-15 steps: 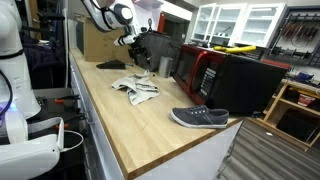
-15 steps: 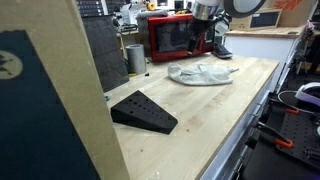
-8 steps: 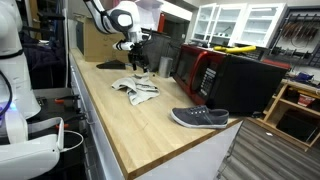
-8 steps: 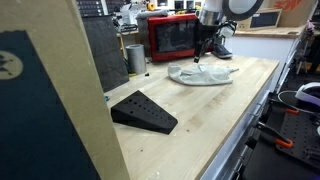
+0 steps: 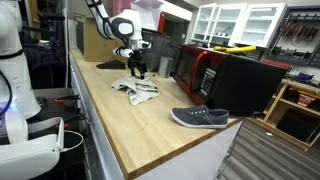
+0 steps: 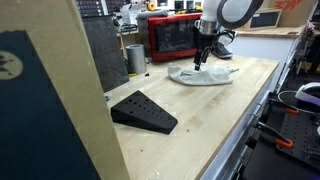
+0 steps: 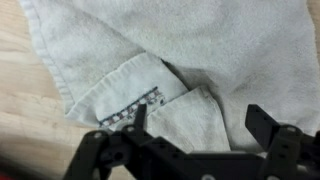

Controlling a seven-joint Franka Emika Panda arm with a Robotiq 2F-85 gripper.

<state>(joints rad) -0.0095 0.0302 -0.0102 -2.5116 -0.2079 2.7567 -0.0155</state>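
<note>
As the scene stands, we enter its contents from the largest down.

1. Wooden worktop (image 5: 150, 130): long and pale, shown in both exterior views (image 6: 225, 110).
2. Red microwave (image 5: 200, 70): at the back of the worktop, its front also visible in an exterior view (image 6: 172, 38).
3. White towel (image 5: 135, 88): the thing under the gripper. It (image 6: 203, 74) lies crumpled and partly folded on the worktop, in front of the microwave. In the wrist view the cloth (image 7: 200, 45) fills nearly the whole frame, with a grey-patterned hem band (image 7: 135, 105) turned over on top.
4. Grey shoe (image 5: 200, 118): on its sole, well apart from the towel.
5. Black wedge (image 6: 143, 110): on the worktop, also well apart from the towel.
6. Gripper (image 5: 138, 70): pointing down just above the towel (image 6: 201, 62). Its jaws are spread fully wide with nothing between them (image 7: 198, 118). We cannot tell whether the tips touch the cloth.

Progress, in our judgement: the gripper is placed over the towel, but no grasp is made. The towel rests unlifted on the wood, so closing on it is left undone.
</note>
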